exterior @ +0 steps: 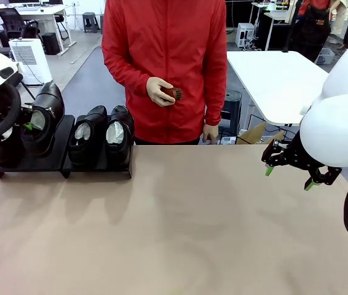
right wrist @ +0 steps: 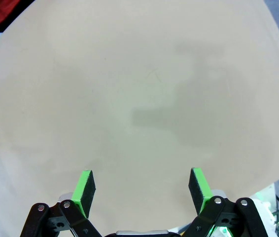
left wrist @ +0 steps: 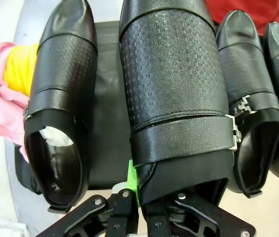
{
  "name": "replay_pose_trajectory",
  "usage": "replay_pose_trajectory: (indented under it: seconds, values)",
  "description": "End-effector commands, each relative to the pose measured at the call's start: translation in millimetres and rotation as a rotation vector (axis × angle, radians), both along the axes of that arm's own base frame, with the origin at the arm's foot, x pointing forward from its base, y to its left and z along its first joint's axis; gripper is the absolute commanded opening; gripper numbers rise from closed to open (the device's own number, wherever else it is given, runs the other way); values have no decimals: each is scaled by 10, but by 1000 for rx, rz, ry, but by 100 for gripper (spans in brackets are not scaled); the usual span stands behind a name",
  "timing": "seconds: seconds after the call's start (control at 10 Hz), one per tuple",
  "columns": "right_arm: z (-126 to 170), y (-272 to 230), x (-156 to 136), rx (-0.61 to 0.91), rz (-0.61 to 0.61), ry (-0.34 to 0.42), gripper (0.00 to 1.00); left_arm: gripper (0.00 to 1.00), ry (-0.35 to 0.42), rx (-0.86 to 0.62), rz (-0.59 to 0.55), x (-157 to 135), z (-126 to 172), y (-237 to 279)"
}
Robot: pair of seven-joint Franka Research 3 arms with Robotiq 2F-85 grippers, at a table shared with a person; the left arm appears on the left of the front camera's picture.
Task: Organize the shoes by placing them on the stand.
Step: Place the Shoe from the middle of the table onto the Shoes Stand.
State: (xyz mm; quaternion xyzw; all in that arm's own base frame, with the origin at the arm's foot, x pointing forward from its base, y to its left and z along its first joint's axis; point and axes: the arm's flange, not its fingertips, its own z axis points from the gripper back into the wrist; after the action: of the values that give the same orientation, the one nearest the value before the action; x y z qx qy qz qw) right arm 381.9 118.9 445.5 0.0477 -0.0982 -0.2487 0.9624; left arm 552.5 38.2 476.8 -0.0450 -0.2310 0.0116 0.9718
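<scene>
Left gripper (left wrist: 138, 197) on glossy black embossed shoe (left wrist: 171, 89)

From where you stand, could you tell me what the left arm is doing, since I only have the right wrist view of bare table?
Observer: The left gripper is shut on the heel rim of a black shoe.
Operator: Thank you. Is that shoe over the stand?
Observer: Yes, over the stand, between a shoe at the left end and two more on the right section.
Operator: And the person?
Observer: The person's hand holds a small brown brush behind the table.
</scene>
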Motion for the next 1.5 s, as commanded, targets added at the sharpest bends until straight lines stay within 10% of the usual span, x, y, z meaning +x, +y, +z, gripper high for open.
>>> replay_pose_trajectory:
  seconds: [0.0,1.4]
  values:
    - [17,-6,12,-3,12,-3,100,0,0,-30,22,97,18,74]
    - [17,-6,12,-3,12,-3,100,0,37,-18,-5,271,-421,117]
